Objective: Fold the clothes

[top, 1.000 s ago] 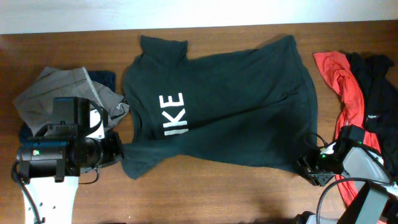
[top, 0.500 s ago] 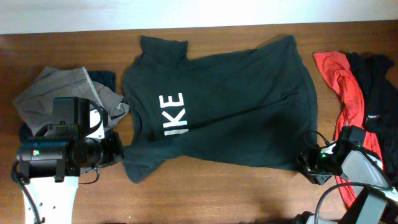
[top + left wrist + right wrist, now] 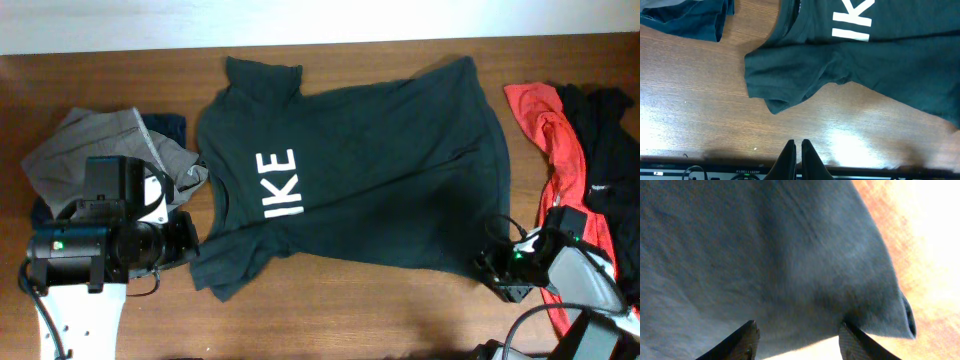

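Observation:
A large dark green-black T-shirt (image 3: 370, 170) with white "IKE" lettering (image 3: 277, 183) showing lies spread across the middle of the table. My left gripper (image 3: 188, 245) is shut and empty beside the shirt's lower left sleeve (image 3: 235, 262). In the left wrist view its fingers (image 3: 796, 146) hover over bare wood, a little short of that sleeve (image 3: 790, 80). My right gripper (image 3: 497, 272) is at the shirt's lower right hem corner. In the right wrist view its fingers (image 3: 799, 331) are open, with the hem corner (image 3: 790, 255) just ahead of them.
Grey trousers (image 3: 95, 145) and a dark blue garment (image 3: 168, 125) lie bunched at the left, behind the left arm. A red top (image 3: 552, 130) and a black top (image 3: 612, 140) lie at the right edge, beside the right arm. The table's back edge meets a white wall.
The shirt's lower left sleeve has slid slightly down and left. My right gripper has opened a little wider at the hem corner. The left arm has not moved.

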Available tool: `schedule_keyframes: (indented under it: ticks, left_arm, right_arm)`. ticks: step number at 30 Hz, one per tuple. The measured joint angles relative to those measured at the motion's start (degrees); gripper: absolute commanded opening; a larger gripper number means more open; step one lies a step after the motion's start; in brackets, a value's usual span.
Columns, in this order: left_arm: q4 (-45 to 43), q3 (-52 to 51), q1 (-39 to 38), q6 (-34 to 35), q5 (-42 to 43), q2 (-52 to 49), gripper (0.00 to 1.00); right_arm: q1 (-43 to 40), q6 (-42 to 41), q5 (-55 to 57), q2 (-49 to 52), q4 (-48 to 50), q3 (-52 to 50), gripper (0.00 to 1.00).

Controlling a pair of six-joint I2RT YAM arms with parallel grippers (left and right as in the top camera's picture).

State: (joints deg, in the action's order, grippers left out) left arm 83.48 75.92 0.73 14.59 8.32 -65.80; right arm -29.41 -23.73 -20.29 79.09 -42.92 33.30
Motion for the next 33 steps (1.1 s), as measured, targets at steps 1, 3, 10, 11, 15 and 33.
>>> schedule_keyframes:
  ticks: [1, 3, 10, 11, 15, 33]
  left_arm:
    - [0.00, 0.00, 0.00, 0.00, 0.00, 0.02, 0.07]
    - [0.00, 0.00, 0.00, 0.00, 0.00, 0.02, 0.07]
    - [0.00, 0.00, 0.00, 0.00, 0.00, 0.02, 0.12]
    - [0.00, 0.00, 0.00, 0.00, 0.00, 0.02, 0.12]
    - [-0.20, 0.00, 0.00, -0.04, 0.02, 0.02, 0.16]
    - [-1.42, -0.33, -2.05, -4.83, 3.98, 0.02, 0.23]
  right_arm:
    - [-0.15, 0.07, 0.22, -0.37, -0.28, -0.22, 0.56]
    - [-0.63, 0.26, 0.94, -1.11, -1.05, -0.59, 0.52]
    - [-2.23, 0.33, 2.75, -1.27, -1.70, -0.66, 0.50]
    - [-2.23, 0.46, 2.89, -1.27, -1.38, -0.66, 0.49]
    - [-2.23, 1.38, 2.95, -1.27, 0.94, -0.70, 0.17]
    - [-2.34, 11.04, 0.35, -2.49, -12.85, 8.55, 0.04]
